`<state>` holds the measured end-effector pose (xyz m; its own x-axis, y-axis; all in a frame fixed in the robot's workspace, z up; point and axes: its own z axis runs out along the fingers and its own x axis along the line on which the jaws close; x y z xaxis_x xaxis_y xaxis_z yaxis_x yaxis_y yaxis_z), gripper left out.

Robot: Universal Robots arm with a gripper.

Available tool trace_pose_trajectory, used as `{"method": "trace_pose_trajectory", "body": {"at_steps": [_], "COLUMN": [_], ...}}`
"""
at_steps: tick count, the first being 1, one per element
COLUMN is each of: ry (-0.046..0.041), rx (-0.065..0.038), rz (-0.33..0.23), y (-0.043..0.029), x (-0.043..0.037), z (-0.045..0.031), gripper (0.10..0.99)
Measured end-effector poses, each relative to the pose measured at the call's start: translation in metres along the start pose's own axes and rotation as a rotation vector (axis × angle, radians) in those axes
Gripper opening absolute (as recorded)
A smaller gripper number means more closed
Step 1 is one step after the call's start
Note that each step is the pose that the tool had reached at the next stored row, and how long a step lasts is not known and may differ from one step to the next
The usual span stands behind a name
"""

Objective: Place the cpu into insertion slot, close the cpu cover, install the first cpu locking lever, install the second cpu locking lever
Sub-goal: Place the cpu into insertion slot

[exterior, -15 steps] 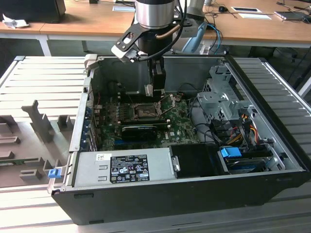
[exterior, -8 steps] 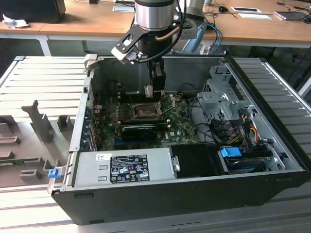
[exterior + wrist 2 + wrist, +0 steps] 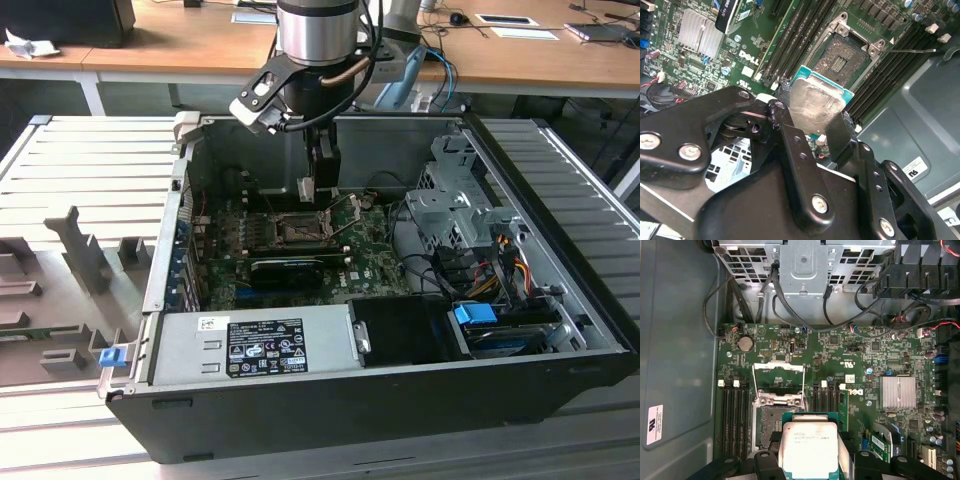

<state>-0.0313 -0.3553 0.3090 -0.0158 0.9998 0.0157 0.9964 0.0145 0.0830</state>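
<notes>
My gripper (image 3: 318, 178) hangs inside the open computer case, shut on the cpu (image 3: 815, 100), a pale silver square chip on a green carrier edge. The black fingers (image 3: 839, 134) clamp it from two opposite sides. In the first wrist view the cpu (image 3: 807, 446) hovers just beside and partly over the insertion slot (image 3: 770, 424), not seated in it. The dark pin-grid socket (image 3: 841, 61) lies bare. The cpu cover (image 3: 778, 399) stands raised at the socket's far edge, with thin wire levers (image 3: 779, 367) swung up. On the green board the slot (image 3: 300, 229) sits right below the gripper.
Black memory slots (image 3: 735, 420) flank the socket on both sides. A finned silver heatsink (image 3: 897, 392) sits further along the board. A long black card (image 3: 288, 268), the power supply (image 3: 255, 345), drive cage (image 3: 450, 200) and loose cables (image 3: 500, 255) crowd the case.
</notes>
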Motion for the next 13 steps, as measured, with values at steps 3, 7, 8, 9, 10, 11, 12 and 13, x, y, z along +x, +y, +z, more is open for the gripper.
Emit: {"method": "trace_pose_trajectory", "body": {"at_steps": [3, 7, 8, 9, 10, 11, 12, 13], "ry": [0.0001, -0.001, -0.0011, -0.0012, -0.0013, -0.0013, -0.0013, -0.0016], "rx": [0.0, 0.0, 0.0, 0.0, 0.0, 0.0, 0.0, 0.0], "rz": [0.0, 0.0, 0.0, 0.0, 0.0, 0.002, 0.005, 0.007], "y": [-0.0004, -0.0006, -0.0006, -0.0007, -0.0007, -0.0008, -0.0014, -0.0022], "x": [-0.0001, -0.0001, -0.0001, -0.0001, -0.0002, -0.0001, -0.0001, -0.0001], "z": [0.0042, 0.0074, 0.0076, 0.0079, 0.0081, 0.0086, 0.0092, 0.0099], "gripper": [0.525, 0.525, 0.525, 0.525, 0.525, 0.525, 0.525, 0.525]}}
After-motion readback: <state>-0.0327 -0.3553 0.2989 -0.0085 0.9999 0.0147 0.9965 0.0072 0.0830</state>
